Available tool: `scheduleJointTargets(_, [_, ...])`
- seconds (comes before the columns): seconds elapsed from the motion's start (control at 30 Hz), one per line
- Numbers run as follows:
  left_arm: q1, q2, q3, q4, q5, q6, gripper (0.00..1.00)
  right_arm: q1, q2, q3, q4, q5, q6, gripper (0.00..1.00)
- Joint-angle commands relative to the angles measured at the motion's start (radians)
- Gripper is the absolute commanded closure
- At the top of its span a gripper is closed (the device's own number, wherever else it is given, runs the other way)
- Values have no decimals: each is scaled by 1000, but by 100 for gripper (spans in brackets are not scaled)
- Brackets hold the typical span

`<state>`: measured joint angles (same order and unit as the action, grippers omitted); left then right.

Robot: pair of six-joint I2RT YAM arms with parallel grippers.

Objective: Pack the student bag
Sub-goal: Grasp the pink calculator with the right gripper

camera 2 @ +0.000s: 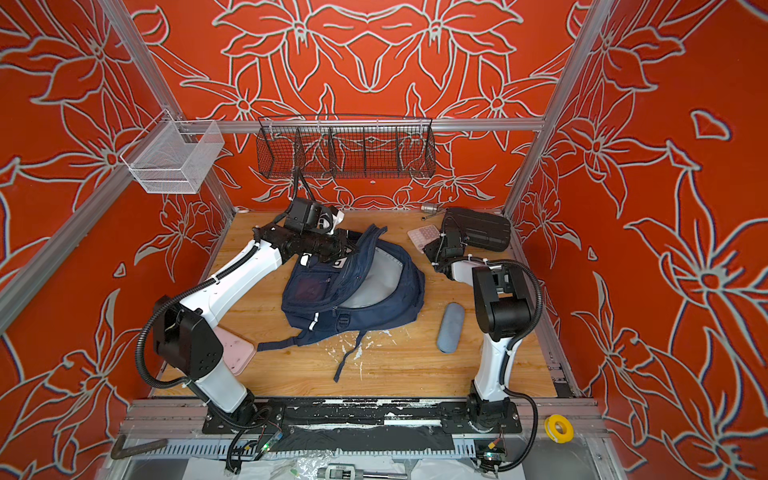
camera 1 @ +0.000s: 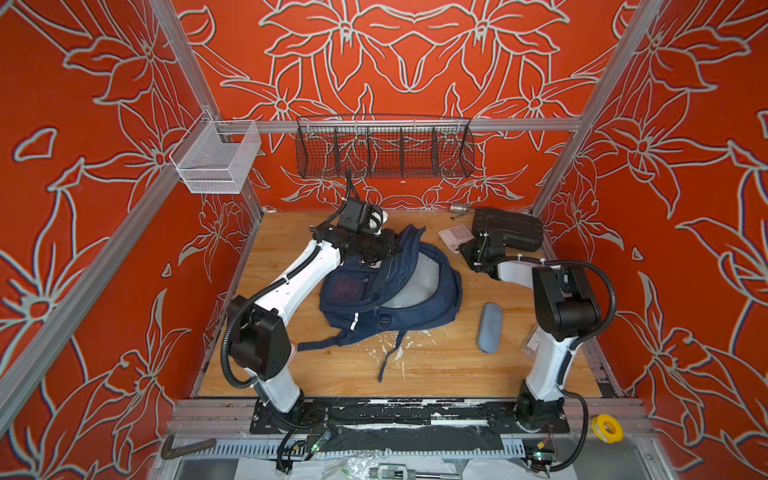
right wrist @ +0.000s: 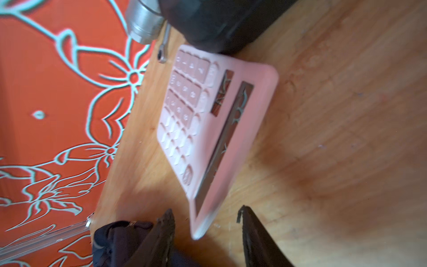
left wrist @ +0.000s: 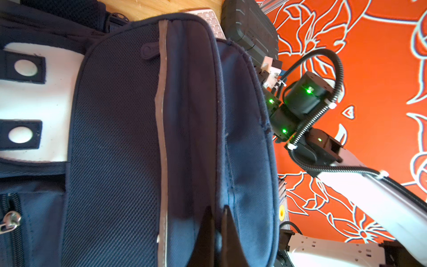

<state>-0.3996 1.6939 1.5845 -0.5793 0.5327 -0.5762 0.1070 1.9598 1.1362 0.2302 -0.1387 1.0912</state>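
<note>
Calculator (right wrist: 208,129) keys blur; right gripper (right wrist: 204,211) gapes at its corner, left gripper (left wrist: 217,208) pinches student bag (left wrist: 115,138) rim.

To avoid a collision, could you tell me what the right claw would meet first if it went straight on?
Most likely the pink calculator, its near corner showing between the parted jaws of the right claw; the black case sits beyond.

Bright, even light; top views sharp, edges bowed; right wrist view motion-blurred.
</note>
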Motion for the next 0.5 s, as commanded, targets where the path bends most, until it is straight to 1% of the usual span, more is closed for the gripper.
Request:
scheduleJointTargets(0.0, [1, 8, 31, 4, -23, 27, 100, -6, 50, 60, 0, 4, 23, 55])
scheduleJointTargets(0.03, [1, 7, 32, 1, -23, 28, 100, -8, 62, 73, -11, 5, 19, 55])
scheduleJointTargets(0.2, [1, 16, 54, -27, -32, 41, 100, -15, 86, 60, 60, 7, 15, 66])
scheduleJointTargets(0.37, [0, 30, 61, -47, -30, 46, 100, -18, 92, 58, 99, -6, -16, 80])
scheduleJointTargets(0.47, [1, 29, 63, -59, -35, 53, 100, -23, 92, 57, 123, -39, -24, 89])
